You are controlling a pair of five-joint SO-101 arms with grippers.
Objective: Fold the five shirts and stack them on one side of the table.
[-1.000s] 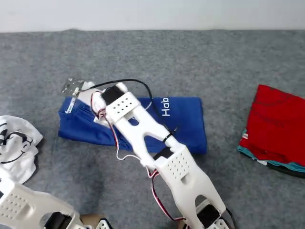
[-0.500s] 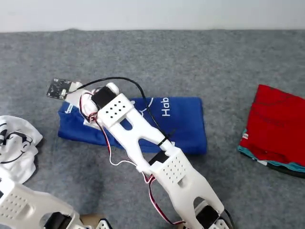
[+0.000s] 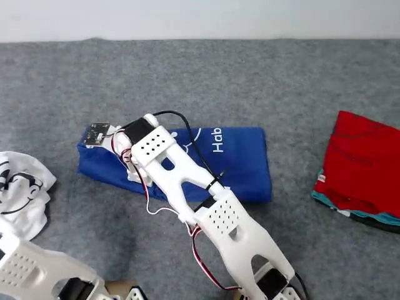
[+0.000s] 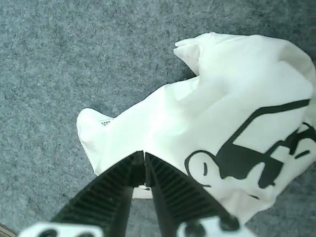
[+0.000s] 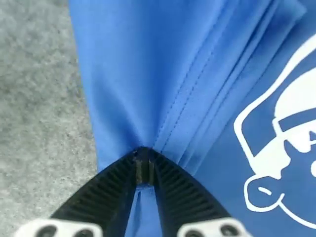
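Blue shirt (image 3: pixel 237 156) lies folded into a long band on the grey table (image 3: pixel 250 75). The right gripper (image 5: pixel 143 165) is clamped on a pleat of cloth at one long edge of it, jaws pressed together, with the fabric fanning out in creases just ahead of the tips. The left gripper (image 4: pixel 144 163) has its jaws together with nothing plainly between them, and the white shirt (image 4: pixel 232 113) lies loose and unfolded just beyond its tips. Well away from the right gripper, past the far end of the band, sits a pile (image 3: pixel 362 162) of folded shirts with a red one on top.

The main risk, as I judge it, is the thin pinch. If the jaws hold only the upper layers, a lift or pull could peel those away while the lower ones stay on the table, and the fold would open. A low drag could also bunch the cloth, since the table surface looks rough enough to catch it. Carried across too fast, the hanging end could sweep into the pile and skew it.
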